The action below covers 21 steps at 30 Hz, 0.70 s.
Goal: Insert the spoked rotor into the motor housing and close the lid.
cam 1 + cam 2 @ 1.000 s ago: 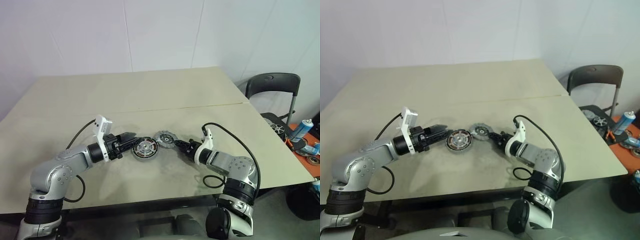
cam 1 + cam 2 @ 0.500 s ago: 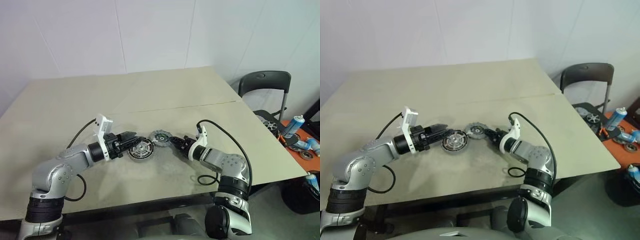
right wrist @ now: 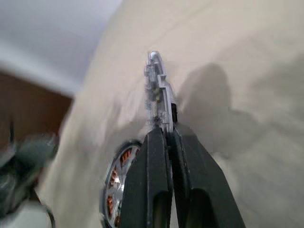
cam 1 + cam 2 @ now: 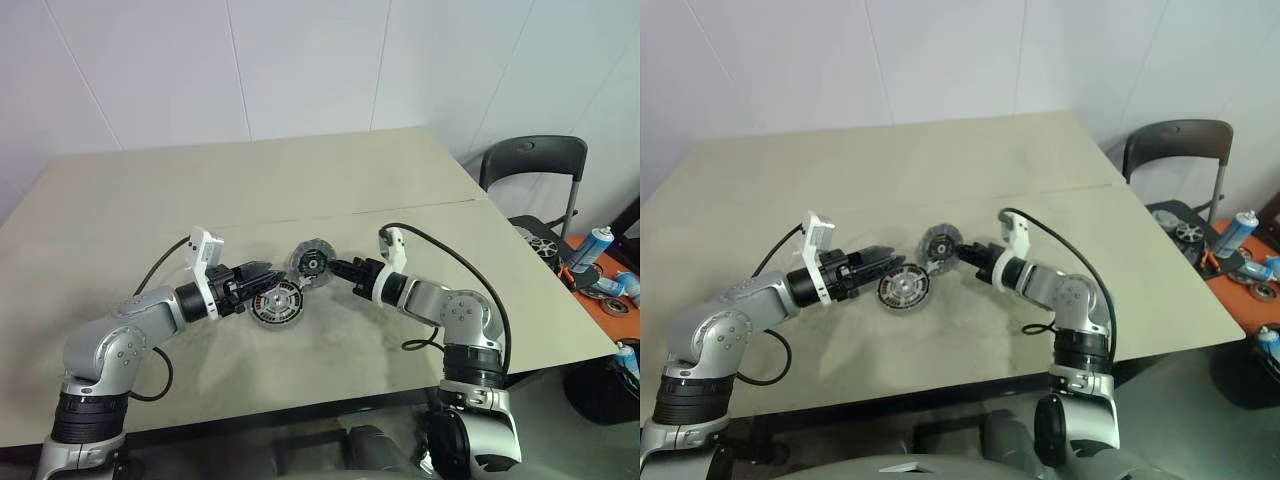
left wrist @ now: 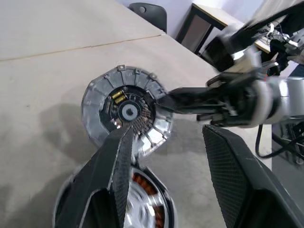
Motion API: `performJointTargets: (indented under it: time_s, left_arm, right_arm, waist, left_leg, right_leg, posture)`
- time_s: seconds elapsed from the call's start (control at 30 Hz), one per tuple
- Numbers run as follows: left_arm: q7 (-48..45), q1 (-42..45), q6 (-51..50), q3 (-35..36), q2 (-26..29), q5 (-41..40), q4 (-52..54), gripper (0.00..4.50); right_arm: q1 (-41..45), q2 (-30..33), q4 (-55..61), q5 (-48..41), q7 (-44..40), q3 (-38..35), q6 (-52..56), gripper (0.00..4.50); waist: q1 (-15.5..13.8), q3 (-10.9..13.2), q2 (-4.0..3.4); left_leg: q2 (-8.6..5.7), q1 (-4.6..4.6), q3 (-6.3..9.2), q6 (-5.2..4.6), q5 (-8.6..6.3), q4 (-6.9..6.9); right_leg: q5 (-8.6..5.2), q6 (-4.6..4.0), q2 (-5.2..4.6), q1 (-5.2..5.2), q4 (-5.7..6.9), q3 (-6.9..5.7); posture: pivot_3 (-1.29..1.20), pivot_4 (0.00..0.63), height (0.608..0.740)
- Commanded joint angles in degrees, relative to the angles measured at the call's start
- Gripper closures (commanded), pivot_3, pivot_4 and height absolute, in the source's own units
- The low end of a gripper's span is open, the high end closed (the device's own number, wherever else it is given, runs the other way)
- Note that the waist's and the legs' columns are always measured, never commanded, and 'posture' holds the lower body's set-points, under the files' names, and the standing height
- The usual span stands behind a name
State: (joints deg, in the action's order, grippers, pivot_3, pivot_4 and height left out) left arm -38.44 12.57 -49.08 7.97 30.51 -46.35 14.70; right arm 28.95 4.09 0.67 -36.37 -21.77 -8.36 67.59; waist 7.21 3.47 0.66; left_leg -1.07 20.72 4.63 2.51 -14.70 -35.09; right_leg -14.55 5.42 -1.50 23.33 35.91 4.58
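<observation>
Lid lifted: right gripper (image 4: 333, 268), fingers pinched thin on the lid's (image 4: 309, 264) rim, has raised it on edge above mid-tabletop. Left gripper (image 4: 262, 277), fingers wide, hovers over the edge of the motor housing (image 4: 276, 303). Closing next, likely.

Both arms reach inward, left tool (image 4: 262, 278) spread open, right tool (image 4: 335, 268) pinched shut.

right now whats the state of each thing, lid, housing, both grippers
lid: lifted off the table, tipped up on edge, pinched at its rim
housing: flat on the table, copper windings up, spoked rotor in it
right gripper: shut on the lid's rim
left gripper: open, fingers at the housing's edge, one reaching over it
table: bears the housing
</observation>
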Motion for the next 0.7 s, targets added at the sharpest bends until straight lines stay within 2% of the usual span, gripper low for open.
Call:
performJointTargets:
  time_s: [0.03, 0.17, 0.4, 0.53, 0.7]
  left_arm:
    - [-1.14, 0.74, 2.13, 2.09, 0.08, -0.15, -0.96, 2.03]
    - [-1.86, 1.92, 3.22, 3.89, 0.51, -0.53, -3.48, 2.03]
    - [-2.86, 3.02, 4.09, 5.38, 1.26, -0.29, -5.47, 2.03]
    - [-2.72, 3.2, 4.07, 6.12, 1.08, -0.68, -5.54, 2.03]
    - [-2.71, 4.09, 3.79, 5.35, 0.89, -0.37, -5.78, 2.03]
  right_arm:
    - [-0.08, 5.38, 6.33, 3.01, -7.69, 14.53, -3.27, 4.46]
    - [2.66, 14.29, 8.6, 10.07, -13.79, 23.85, -12.17, 4.46]
    - [4.37, 23.73, 8.4, 22.01, -19.89, 31.78, -28.47, 4.46]
    - [2.52, 27.85, 8.73, 28.51, -21.51, 33.48, -39.09, 4.46]
    - [0.22, 30.36, 8.69, 37.67, -18.72, 32.86, -56.12, 4.46]
  waist:
    - [-0.24, -0.01, 0.01]
    - [-0.52, 0.0, 0.01]
    - [-2.8, -0.03, 0.05]
    - [-4.0, -0.04, 0.07]
    - [-5.16, -0.01, 0.08]
  left_leg:
    - [0.01, 0.05, 0.04, -0.04, -0.02, 0.05]
    - [-0.01, 0.21, 0.08, -0.1, -0.14, 0.01]
    - [-0.16, 0.51, 0.11, -0.07, -0.14, -0.3]
    - [-0.18, 0.58, 0.15, -0.07, -0.15, -0.45]
    - [-0.19, 0.66, 0.16, -0.07, -0.15, -0.84]
  right_leg:
    - [-0.04, -0.04, 0.01, 0.06, 0.03, -0.05]
    - [-0.1, -0.13, -0.05, 0.14, 0.04, -0.09]
    - [-0.09, -0.13, -0.17, 0.1, -0.28, -0.1]
    - [-0.08, -0.13, -0.18, 0.03, -0.35, -0.11]
    - [-0.06, -0.18, -0.18, -0.07, -0.33, -0.13]
  posture:
    - [0.0, 0.0, 0.74]
    - [0.0, 0.0, 0.74]
    - [0.0, 0.0, 0.74]
    - [0.0, 0.0, 0.74]
    - [0.0, 0.0, 0.74]
